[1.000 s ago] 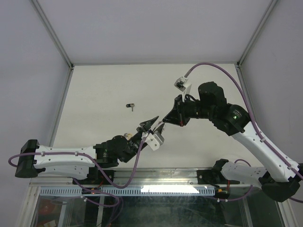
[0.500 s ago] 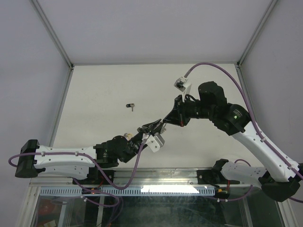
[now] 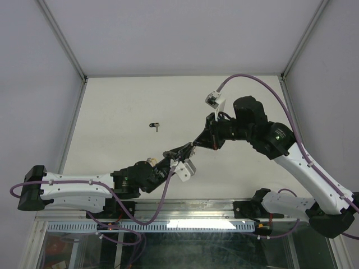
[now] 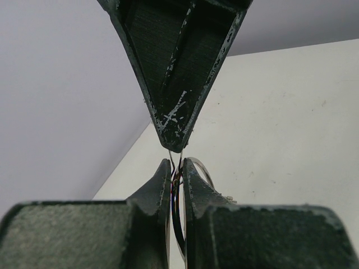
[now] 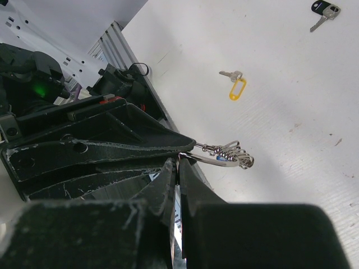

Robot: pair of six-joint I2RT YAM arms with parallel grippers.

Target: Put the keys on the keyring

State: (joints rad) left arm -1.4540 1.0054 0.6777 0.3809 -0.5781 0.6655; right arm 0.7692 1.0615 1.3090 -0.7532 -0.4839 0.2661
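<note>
**Status: early; no key threaded.**

1. Near edge: mounting rail (image 3: 196, 208) with both arm bases. This side is crowded by arms and cables, with little room for moving.
2. Yellow-tagged key (image 5: 236, 87): loose and flat on the worktop (image 3: 112, 101), apparently left of the grip point beside the left arm. Not on the ring.
3. Left end effector (image 4: 175, 168): jaws pinched shut on the keyring (image 5: 216, 158) wire, at mid-worktop.
4. Right end effector (image 5: 178, 166): jaws closed on the same ring from the opposite side, tip to tip with the left. The plain silver keys (image 5: 236, 161) hang bunched at the ring's free side. The ring looks held off the surface.
5. Black-tagged key (image 3: 155, 126): loose on the worktop, farther and to the left, well apart from the ring. Not on the ring.
6. Remaining, as judged: part the ring's coil, fetch each key and thread both.
7. Far half: open surface for moving, bounded left, right and far by enclosure walls (image 3: 33, 84).
</note>
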